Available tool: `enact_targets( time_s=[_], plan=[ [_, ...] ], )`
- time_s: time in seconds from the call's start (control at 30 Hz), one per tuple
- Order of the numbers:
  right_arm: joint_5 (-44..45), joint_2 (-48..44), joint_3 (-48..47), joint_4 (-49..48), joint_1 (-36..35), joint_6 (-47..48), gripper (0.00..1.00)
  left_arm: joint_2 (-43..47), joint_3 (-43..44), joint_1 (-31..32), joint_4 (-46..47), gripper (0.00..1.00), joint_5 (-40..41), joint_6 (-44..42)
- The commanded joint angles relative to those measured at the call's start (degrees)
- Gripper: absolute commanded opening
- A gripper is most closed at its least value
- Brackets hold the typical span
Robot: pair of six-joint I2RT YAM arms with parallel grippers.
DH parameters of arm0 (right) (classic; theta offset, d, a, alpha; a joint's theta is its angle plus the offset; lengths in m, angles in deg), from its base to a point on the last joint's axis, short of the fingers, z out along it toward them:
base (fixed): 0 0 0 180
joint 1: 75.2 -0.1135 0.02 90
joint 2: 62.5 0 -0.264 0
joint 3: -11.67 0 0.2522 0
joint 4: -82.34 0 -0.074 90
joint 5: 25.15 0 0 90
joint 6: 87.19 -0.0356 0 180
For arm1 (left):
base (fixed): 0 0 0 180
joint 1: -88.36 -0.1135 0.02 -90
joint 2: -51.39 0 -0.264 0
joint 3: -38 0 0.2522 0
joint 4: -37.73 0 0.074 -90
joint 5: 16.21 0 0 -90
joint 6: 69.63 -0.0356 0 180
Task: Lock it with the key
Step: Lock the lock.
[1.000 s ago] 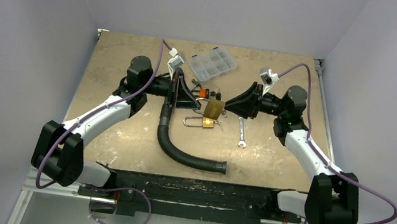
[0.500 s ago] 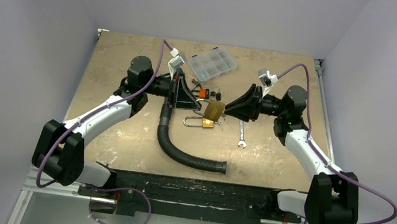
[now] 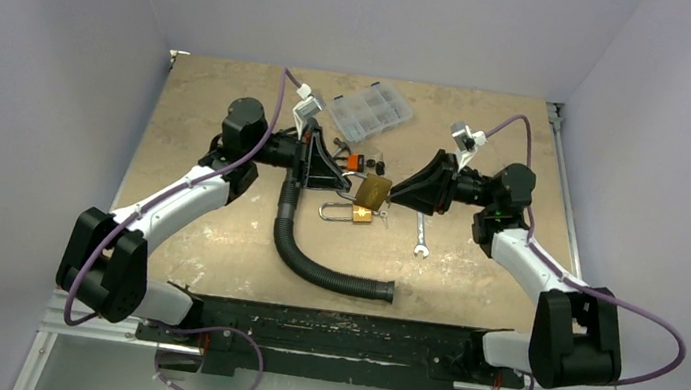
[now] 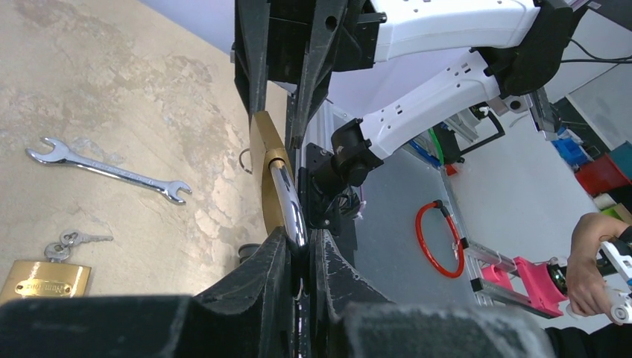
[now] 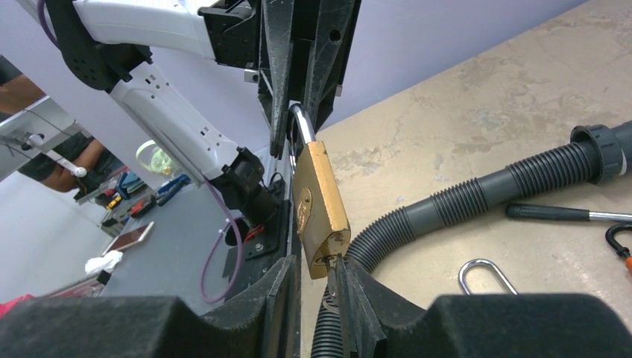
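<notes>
Left gripper (image 4: 302, 250) clamps the padlock (image 5: 319, 201) by its shackle (image 4: 287, 198) — right gripper (image 5: 319, 287) is part open around the key (image 5: 331, 272) set in the padlock's underside.

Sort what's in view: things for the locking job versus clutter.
Job: padlock, its shackle pinched in the left gripper; key in the keyhole, between the right gripper's part-open fingers.
Lying about: second padlock, wrench, hose, parts box.

Tan table (image 3: 212, 107), hose (image 3: 312, 266), wrench (image 3: 421, 233), loose padlock (image 3: 351, 214), parts box (image 3: 371, 110)
</notes>
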Motion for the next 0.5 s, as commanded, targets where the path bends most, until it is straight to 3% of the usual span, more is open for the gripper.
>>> enact_targets(
  time_s=[0.0, 0.23, 0.47],
  plan=[
    [-0.8, 1.1, 1.3, -9.0, 0.1, -6.5, 0.36, 0.9, 1.5, 0.2, 7.5, 0.0, -0.2, 1.4],
    [1.0, 1.4, 0.5, -5.4, 0.1, -3.3, 0.41, 1.2, 1.3, 0.4, 7.8, 0.0, -0.3, 1.7],
    [1.2, 1.2, 0.4, -2.9, 0.1, -0.8, 0.39, 1.3, 1.2, 0.5, 7.8, 0.0, -0.4, 1.8]
  ],
)
